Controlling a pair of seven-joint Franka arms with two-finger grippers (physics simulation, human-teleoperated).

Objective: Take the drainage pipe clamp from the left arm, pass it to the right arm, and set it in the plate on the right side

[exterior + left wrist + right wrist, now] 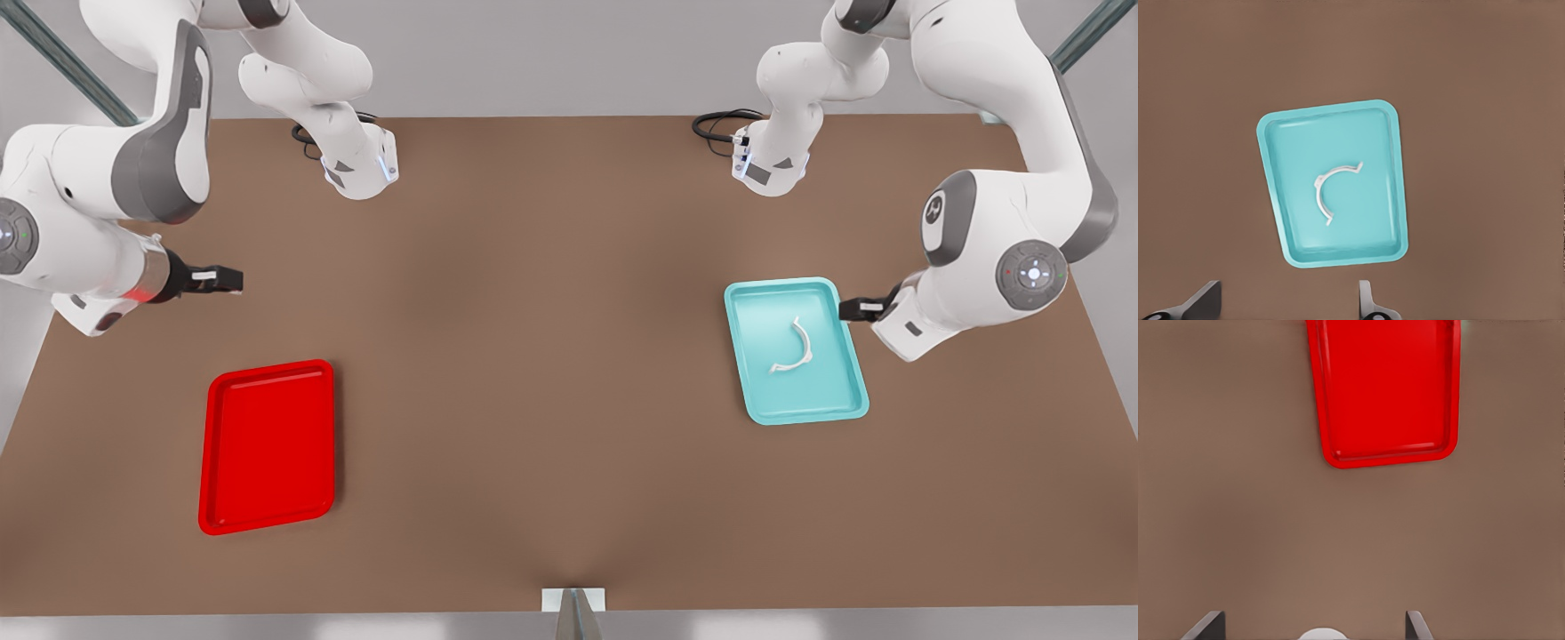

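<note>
Front view's brown table is carrying two trays: the teal tray is sitting toward the edge on the front view's right, and the red plate is lying toward the edge on the front view's left, well apart from it. The drainage pipe clamp is lying flat inside the teal tray, near its middle, touched by neither gripper. The left gripper is hanging just beside the teal tray's outer rim, above the table. From the left wrist view, its fingers are standing spread wide apart, gripping nothing, with the clamp and the tray below them. The right gripper is hovering near the opposite table edge, above bare table and apart from the plate. From the right wrist view, its fingers are likewise spread and empty, the plate lying beyond them.
</note>
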